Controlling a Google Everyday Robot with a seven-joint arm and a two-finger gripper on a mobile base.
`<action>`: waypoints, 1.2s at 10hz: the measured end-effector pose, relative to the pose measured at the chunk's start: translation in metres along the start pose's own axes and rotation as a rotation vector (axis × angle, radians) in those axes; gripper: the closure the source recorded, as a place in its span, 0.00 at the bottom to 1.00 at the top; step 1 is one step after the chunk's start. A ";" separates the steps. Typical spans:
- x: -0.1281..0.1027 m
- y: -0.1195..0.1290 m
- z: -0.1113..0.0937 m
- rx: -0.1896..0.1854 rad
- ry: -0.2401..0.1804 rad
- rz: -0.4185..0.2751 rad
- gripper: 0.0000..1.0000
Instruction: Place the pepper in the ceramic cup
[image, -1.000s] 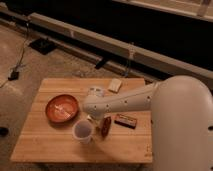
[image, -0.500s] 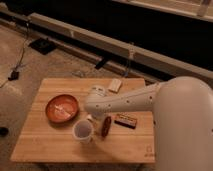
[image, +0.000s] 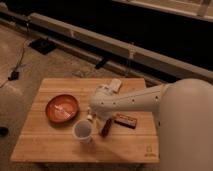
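1. Poised low over the wooden surface, the gripper hung just above and beside the ceramic cup, between the bowl and the pepper; whether it was open or closed could not be told from this view.
2. At far left, a red-orange bowl sat well clear of the action, something pale lying inside it.
3. Next along, the ceramic cup stood upright near the front edge, and nothing red showed inside it.
4. Just right of the cup lay the pepper, flat on the surface, near the cup wall but apparently not touching it and not held.
5. Beyond it, a dark brown block rested just beside the pepper, with a white bottle farther back.
6. The white arm reached in from the right.
7. Over the last second almost nothing had shifted: pepper and cup kept their places, and the arm moved only slightly right. That suggested the task was undone, the pepper yet to be grasped and carried the short way left into the cup.
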 end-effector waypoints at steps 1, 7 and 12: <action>-0.007 0.004 0.003 0.009 -0.019 0.023 0.20; -0.037 0.024 0.015 -0.013 -0.090 0.097 0.20; -0.031 0.020 0.014 -0.025 -0.078 0.101 0.60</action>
